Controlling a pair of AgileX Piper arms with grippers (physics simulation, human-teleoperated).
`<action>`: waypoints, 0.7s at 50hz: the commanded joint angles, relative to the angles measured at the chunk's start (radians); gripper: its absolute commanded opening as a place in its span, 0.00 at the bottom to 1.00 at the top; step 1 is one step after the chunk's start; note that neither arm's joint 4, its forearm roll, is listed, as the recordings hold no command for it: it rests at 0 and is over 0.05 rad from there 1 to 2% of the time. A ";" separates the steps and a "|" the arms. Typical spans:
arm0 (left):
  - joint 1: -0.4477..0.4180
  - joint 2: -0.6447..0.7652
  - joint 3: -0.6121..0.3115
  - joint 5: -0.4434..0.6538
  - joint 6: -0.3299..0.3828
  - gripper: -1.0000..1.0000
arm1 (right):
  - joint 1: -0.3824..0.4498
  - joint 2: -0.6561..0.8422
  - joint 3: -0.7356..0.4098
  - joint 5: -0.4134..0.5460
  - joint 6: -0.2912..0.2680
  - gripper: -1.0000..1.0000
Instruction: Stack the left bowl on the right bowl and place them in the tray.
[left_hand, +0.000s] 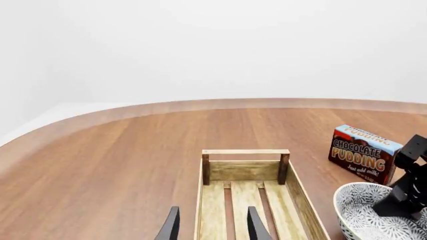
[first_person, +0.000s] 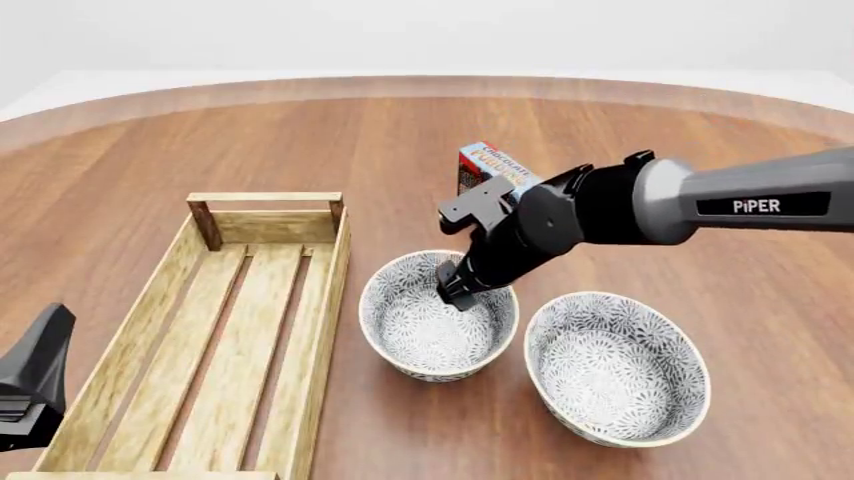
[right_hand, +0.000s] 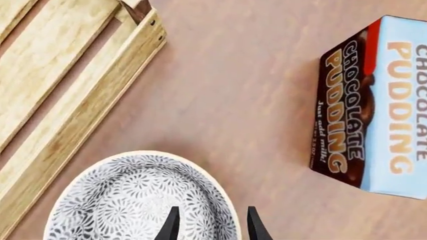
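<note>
The left bowl (first_person: 424, 345), white with a dark floral pattern, stands upright just right of the tray (first_person: 264, 197), a long light-wood crate. The right bowl (first_person: 617, 372) stands beside it, not stacked. My right gripper (first_person: 458, 294) is open, and its fingers straddle the left bowl's far rim. The right wrist view shows that rim between the fingers (right_hand: 212, 227), with the bowl (right_hand: 127, 200) below. My left gripper (first_person: 54, 325) is open and empty at the tray's near left. In its wrist view (left_hand: 212, 230) it hangs over the tray (left_hand: 245, 151), with the left bowl (left_hand: 357, 210) to one side.
A chocolate pudding box (first_person: 491, 165) stands on the table just beyond the left bowl, close behind the right arm; it also shows in both wrist views (left_hand: 363, 154) (right_hand: 373, 110). The table's curved far edge (first_person: 427, 85) runs across the back.
</note>
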 joint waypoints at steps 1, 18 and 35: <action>0.000 0.000 0.000 0.000 0.000 1.00 | 0.010 0.013 0.015 -0.017 0.012 1.00; 0.000 0.000 0.000 0.000 0.000 1.00 | -0.001 -0.024 0.006 0.015 -0.018 0.00; 0.000 0.000 0.000 0.000 0.000 1.00 | -0.024 -0.114 -0.037 0.095 -0.062 0.00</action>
